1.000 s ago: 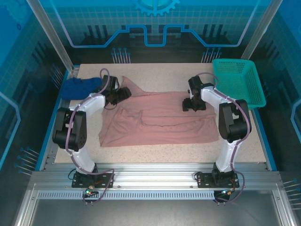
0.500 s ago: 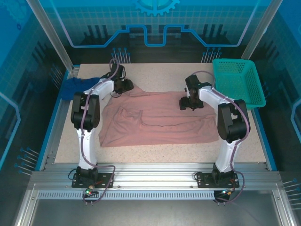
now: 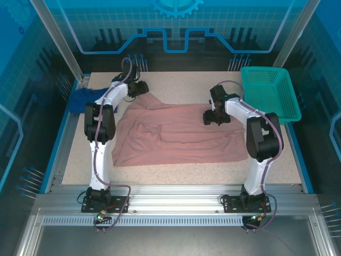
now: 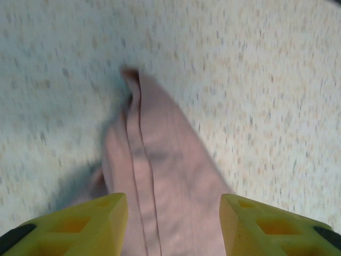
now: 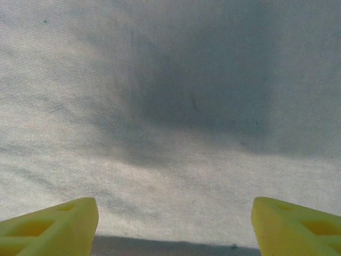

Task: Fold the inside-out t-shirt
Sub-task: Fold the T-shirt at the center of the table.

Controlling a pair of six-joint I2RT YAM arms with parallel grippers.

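The shirt (image 3: 181, 133) lies spread mid-table (image 3: 176, 85), and with jaws apart on the left gripper (image 3: 139, 88) at its 11 o'clock corner and the right gripper (image 3: 211, 116) at 1 o'clock, the left alone should probably pinch the sleeve end while the right stays still.

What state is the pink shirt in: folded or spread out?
Mostly spread. The shirt lies wide and rumpled across the table, with a loose crease near its middle; no tidy fold yet.
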